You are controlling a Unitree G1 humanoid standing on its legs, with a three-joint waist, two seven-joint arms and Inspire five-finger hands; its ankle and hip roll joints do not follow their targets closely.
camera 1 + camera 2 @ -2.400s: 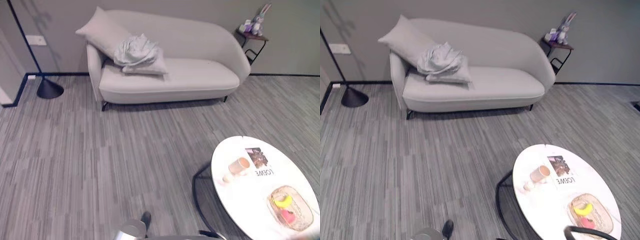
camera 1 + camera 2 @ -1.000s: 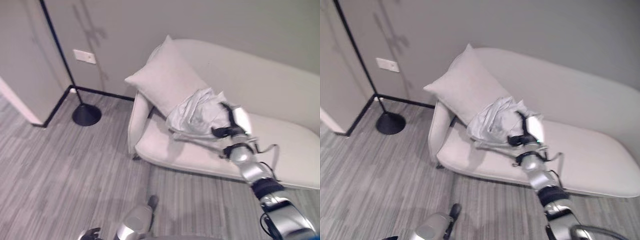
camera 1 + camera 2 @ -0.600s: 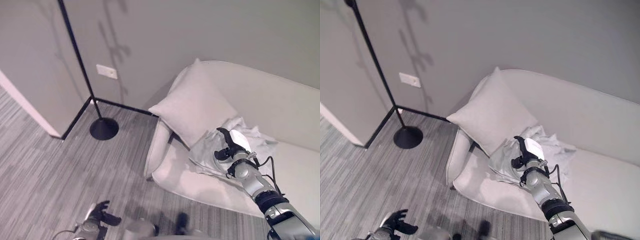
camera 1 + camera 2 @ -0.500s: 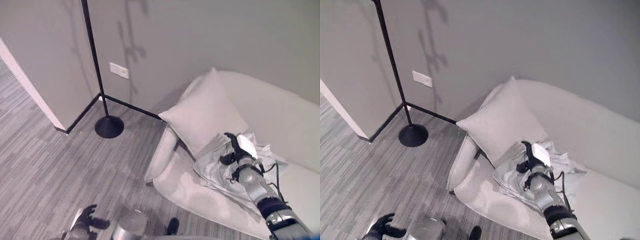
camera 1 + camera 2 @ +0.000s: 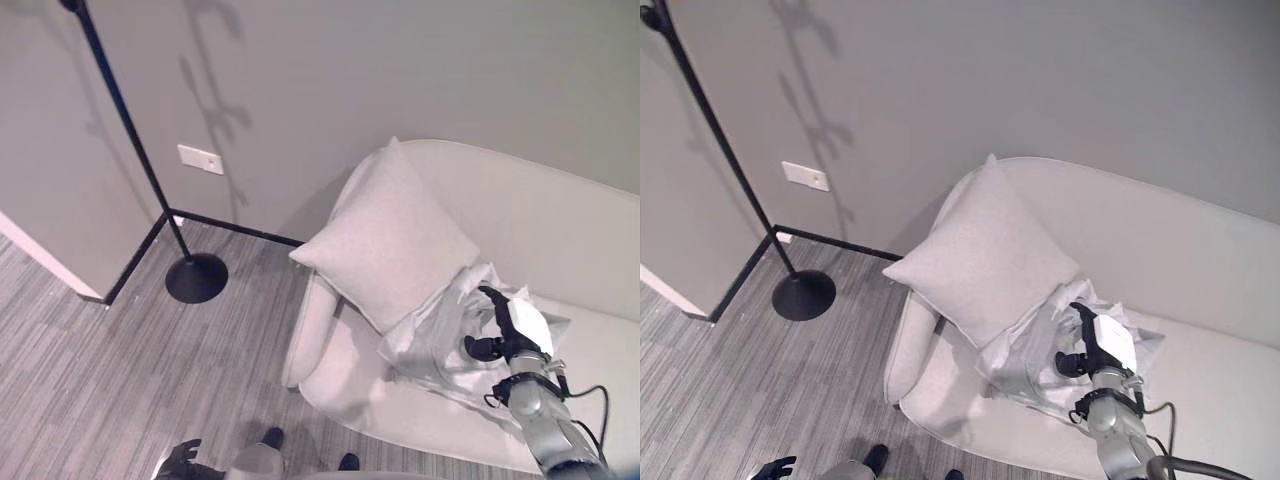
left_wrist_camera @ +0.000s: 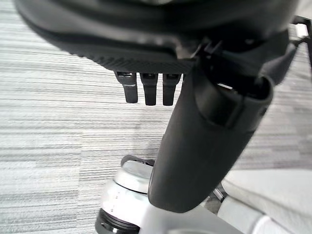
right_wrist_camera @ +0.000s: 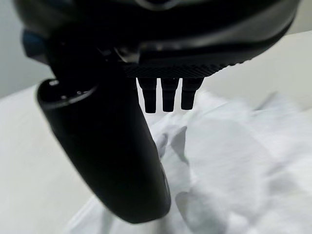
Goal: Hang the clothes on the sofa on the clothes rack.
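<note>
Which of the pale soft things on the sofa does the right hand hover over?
The crumpled clothes, not the smooth square cushion propped beside them; the right hand is above their folds.

There is no text, label, brand, number or sign that can be read in the current pictures.
</note>
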